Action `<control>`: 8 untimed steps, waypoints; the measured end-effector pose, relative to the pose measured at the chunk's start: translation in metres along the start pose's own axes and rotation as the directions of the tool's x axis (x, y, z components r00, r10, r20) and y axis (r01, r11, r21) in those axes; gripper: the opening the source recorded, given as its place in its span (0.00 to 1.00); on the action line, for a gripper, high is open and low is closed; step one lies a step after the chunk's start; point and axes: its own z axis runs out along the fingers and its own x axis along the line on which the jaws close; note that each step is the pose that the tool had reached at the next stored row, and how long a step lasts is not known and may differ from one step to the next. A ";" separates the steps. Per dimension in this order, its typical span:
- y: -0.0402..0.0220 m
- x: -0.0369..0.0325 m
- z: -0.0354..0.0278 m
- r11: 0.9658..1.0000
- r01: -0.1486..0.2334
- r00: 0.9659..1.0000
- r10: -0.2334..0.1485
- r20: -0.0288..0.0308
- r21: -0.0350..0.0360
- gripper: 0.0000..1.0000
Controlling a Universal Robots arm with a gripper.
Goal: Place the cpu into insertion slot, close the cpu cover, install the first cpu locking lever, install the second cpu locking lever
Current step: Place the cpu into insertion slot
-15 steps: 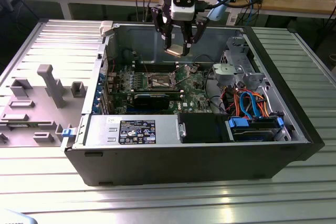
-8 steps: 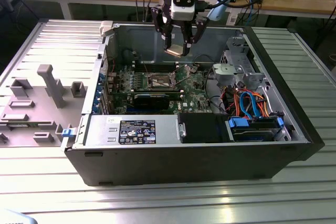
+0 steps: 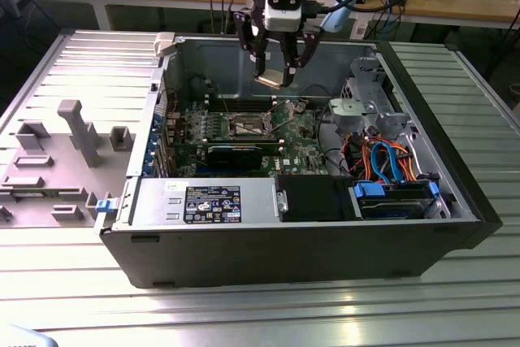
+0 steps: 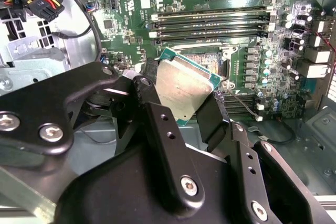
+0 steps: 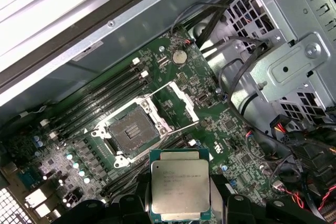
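At the left edge of the desk point(image 3: 244, 314), grey fixtures point(image 3: 77, 132) are seen. Just beside them, an open computer case point(image 3: 284, 249) lies across the desk's middle and right. On the green motherboard point(image 3: 296, 148) inside it, the insertion slot point(image 3: 246, 126) is left uncovered, its dark centre bare in the first wrist view point(image 5: 131, 132). The cpu cover point(image 5: 184, 100) is swung up at the slot's side.

The cpu point(image 3: 270, 79) is held in the air over the board, near the case's far wall. It hangs above the slot and slightly toward the exterior view's right, well clear of it. The chip is near-square. It is carried tilted, and its pale metal face point(image 5: 180, 190) is turned up toward the wrist. Its green rim is visible in the second wrist view point(image 4: 184, 90).

The hand point(image 3: 272, 71) is closed on the cpu. Its black fingers point(image 4: 157, 124) are pressed against two opposite edges and kept apart only by the chip's width. Toward the desk's right edge, a silvery drive cage point(image 3: 370, 99) stands inside the case.
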 end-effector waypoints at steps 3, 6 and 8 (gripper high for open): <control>0.0000 0.0000 0.0000 1.000 0.000 1.000 0.000 0.001 0.002 0.55; 0.0000 0.0000 0.0000 1.000 0.000 1.000 0.000 0.002 0.003 0.55; 0.0000 0.0000 0.0000 1.000 -0.001 1.000 0.001 0.003 0.004 0.55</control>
